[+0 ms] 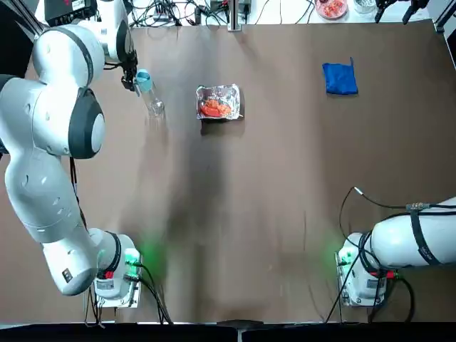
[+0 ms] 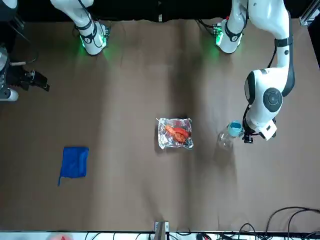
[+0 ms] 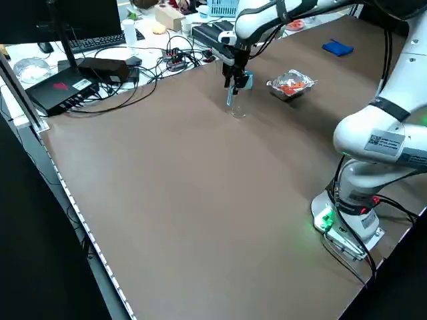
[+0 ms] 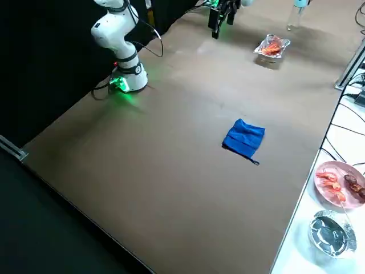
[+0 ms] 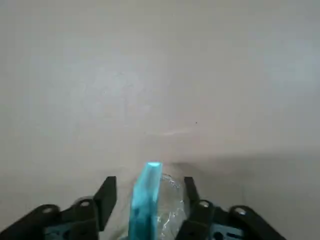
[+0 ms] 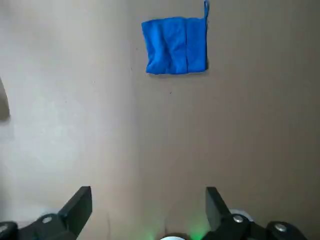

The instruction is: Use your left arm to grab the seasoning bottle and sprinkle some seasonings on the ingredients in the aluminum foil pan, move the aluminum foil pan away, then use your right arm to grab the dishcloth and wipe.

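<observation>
A smooth brown table (image 1: 285, 157) carries soft streaks of glare; past its far edge, a white work surface (image 3: 153, 53) is crowded with black cables (image 3: 167, 63), a dark monitor (image 3: 40, 27) and a pink plate of food (image 4: 328, 188). The slim clear plastic bottle with a light-blue cap (image 3: 238, 103) stands on the left arm's side of the table, long axis vertical, cap up. The left pincer (image 5: 150, 182) is at the cap, fingers apart on either side of it. The crinkled silver foil pan (image 1: 219, 112), longer from side to side, holds red-orange food pieces (image 1: 214, 108) (a modest heap) nearer the table's middle. The bright blue folded cloth (image 1: 340, 79) lies on the right arm's side, loop pointing away from the bases. The right pincer (image 6: 149, 192) hangs raised above the table, fingers wide apart.
</observation>
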Robot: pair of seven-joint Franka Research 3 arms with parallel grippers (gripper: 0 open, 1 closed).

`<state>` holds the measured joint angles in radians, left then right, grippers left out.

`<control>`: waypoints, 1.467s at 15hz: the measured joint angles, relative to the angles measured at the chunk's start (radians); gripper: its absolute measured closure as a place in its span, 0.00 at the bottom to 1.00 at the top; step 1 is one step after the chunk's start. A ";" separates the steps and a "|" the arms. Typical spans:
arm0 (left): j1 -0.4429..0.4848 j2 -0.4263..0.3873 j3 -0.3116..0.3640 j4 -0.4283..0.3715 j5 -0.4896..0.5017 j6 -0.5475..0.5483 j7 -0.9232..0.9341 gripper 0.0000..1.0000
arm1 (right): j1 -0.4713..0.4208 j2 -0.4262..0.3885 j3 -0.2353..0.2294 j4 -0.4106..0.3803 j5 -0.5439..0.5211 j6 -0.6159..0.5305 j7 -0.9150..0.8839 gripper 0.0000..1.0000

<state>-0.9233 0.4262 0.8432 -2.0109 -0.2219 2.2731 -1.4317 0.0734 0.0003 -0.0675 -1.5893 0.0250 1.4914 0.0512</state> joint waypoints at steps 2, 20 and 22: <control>0.000 -0.001 0.001 0.026 0.000 -0.007 0.000 0.21 | 0.000 0.000 0.000 0.000 0.000 0.000 0.000 0.00; 0.111 -0.040 0.015 0.420 0.000 -0.508 0.389 0.00 | 0.002 0.000 0.011 -0.001 0.000 -0.003 0.000 0.00; 0.197 -0.047 -0.052 0.456 0.000 -0.545 0.422 0.00 | 0.008 0.000 0.013 -0.002 0.000 -0.003 -0.001 0.00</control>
<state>-0.7263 0.3787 0.7913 -1.5547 -0.2218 1.7277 -1.0101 0.0815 0.0004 -0.0549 -1.5912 0.0251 1.4884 0.0507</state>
